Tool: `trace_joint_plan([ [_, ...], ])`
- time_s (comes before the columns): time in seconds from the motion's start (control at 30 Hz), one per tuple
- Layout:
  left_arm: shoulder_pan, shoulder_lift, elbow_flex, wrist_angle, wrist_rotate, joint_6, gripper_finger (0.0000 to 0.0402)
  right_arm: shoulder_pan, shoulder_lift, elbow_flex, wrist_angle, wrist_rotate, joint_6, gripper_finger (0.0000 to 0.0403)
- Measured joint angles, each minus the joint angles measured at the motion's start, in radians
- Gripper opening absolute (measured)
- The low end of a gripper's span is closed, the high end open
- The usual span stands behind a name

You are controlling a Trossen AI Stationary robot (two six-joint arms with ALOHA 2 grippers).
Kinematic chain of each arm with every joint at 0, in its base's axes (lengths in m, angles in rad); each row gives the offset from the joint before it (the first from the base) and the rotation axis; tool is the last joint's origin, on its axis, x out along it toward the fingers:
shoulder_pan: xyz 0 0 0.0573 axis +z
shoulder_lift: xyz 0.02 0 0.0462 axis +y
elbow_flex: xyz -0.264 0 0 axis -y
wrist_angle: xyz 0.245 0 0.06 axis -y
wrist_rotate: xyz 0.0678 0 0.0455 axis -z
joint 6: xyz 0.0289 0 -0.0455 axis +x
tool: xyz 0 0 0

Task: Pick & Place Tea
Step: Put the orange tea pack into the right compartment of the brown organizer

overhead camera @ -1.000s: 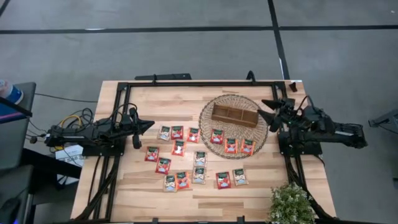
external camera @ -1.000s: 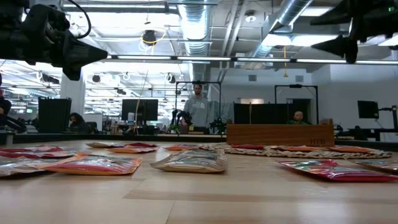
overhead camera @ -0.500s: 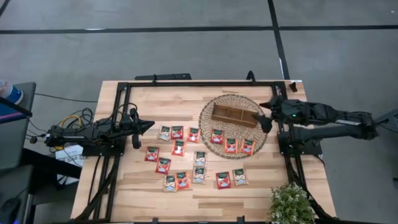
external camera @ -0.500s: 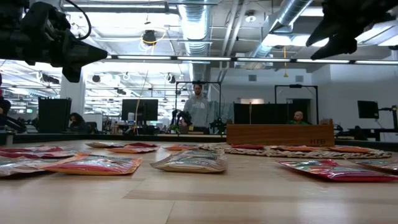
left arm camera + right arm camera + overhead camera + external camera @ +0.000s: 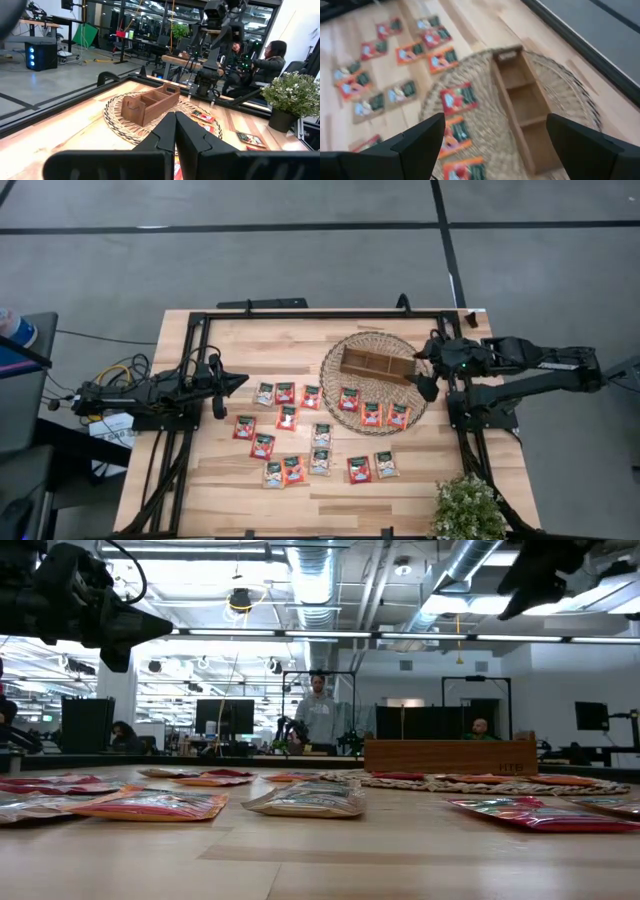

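Observation:
Several red and pale tea sachets point(image 5: 290, 430) lie flat on the wooden table, and three more point(image 5: 372, 413) lie on the near part of the round wicker mat point(image 5: 345, 350). An oblong wooden tray point(image 5: 377, 365) stands on the mat. My right gripper point(image 5: 425, 370) hovers open above the mat's right rim, tilted downward; its wrist view shows the tray point(image 5: 522, 97) and sachets point(image 5: 457, 97) below the spread fingers point(image 5: 422, 137), with nothing between them. My left gripper point(image 5: 240, 380) rests shut at the table's left, pointing level toward the sachets, its fingers point(image 5: 175, 132) closed together.
A potted plant point(image 5: 468, 508) stands at the near right corner. Black frame rails point(image 5: 320, 313) run along the table's edges, and cables point(image 5: 115, 370) lie off the left edge. People point(image 5: 318, 710) are in the room beyond the far edge.
My right gripper has reached out over the mat's right rim, tipping from level to slanting downward. Its fingers have stayed open. The sachets, tray and mat have not moved.

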Motion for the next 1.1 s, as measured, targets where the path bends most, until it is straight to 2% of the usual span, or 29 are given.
trace_joint_plan([
  [0.2,0.000,0.000,0.000,0.000,0.000,0.000,0.0000,0.009,0.011,0.001,0.090,0.001,-0.001,0.0342],
  [1.03,0.000,0.000,0.000,0.000,0.000,0.000,0.0000,0.017,0.015,0.001,0.104,-0.002,0.003,0.0342],
  [1.1,0.000,0.000,0.000,0.000,0.000,0.000,0.0000,0.020,0.018,0.000,0.100,-0.031,0.030,0.0342],
])
